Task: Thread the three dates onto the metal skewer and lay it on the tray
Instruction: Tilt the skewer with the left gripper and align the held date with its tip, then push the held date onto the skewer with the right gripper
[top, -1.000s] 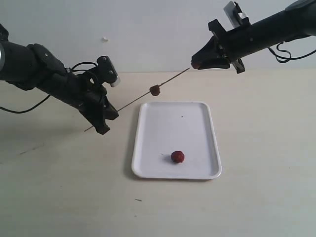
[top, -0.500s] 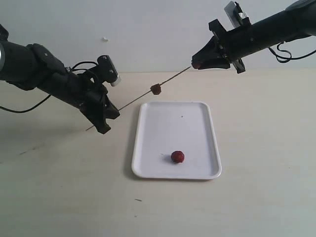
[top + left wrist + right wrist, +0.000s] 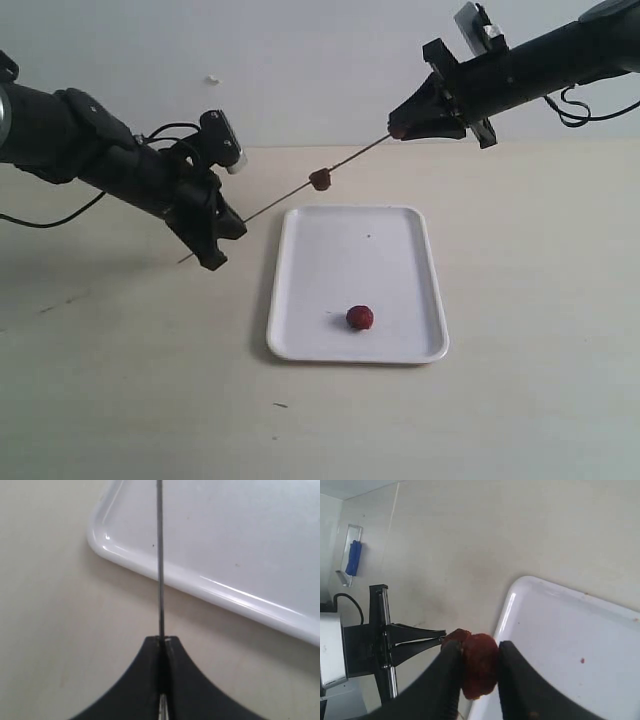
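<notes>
The thin metal skewer point(image 3: 350, 163) slants through the air above the tray's far left corner. My left gripper point(image 3: 222, 226) is shut on its lower end; the rod point(image 3: 160, 560) runs straight out from the closed jaws. One dark date point(image 3: 320, 180) sits threaded about midway along it. My right gripper point(image 3: 399, 130) is shut on a second date point(image 3: 479, 665) at the skewer's upper tip; behind it the threaded date point(image 3: 455, 636) peeks out. A third date point(image 3: 360, 317) lies on the white tray point(image 3: 400, 250), near its front edge.
The pale tabletop point(image 3: 520, 300) spreads around the tray point(image 3: 240, 600). A small dark speck point(image 3: 280, 405) lies in front of the tray. The white wall rises behind the table. A blue-handled object point(image 3: 353, 557) shows far off in the right wrist view.
The left gripper has shifted slightly right with the skewer, so the threaded date moved a little toward the right gripper. The right gripper has barely moved.
</notes>
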Robot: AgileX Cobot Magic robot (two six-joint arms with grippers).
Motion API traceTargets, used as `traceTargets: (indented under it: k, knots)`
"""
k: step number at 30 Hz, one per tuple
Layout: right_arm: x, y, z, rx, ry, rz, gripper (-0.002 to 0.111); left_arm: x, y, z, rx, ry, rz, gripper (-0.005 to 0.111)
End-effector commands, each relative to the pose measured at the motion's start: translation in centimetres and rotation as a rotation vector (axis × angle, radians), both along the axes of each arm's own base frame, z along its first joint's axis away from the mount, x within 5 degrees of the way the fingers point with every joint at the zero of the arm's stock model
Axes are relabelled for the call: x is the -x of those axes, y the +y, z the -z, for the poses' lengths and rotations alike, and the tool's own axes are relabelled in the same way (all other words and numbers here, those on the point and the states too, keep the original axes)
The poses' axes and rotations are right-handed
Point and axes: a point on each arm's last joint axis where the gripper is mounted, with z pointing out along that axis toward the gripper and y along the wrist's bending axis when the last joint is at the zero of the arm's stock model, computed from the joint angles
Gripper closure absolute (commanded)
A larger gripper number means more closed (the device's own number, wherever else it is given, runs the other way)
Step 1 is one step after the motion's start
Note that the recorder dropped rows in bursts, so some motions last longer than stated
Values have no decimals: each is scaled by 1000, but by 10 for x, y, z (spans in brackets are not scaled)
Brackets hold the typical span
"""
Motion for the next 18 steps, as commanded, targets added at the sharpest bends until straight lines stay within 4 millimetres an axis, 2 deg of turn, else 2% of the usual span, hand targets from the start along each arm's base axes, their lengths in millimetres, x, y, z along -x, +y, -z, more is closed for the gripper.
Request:
traceTargets:
  k: [1,18]
  knots:
    - [0,0,-4,-9,-17,4,83,0,-4,-7,31,-9,-7,107]
    - [1,19,-4,-8,-17,-35,83,-1,-6,-9,68,-7,-25,107]
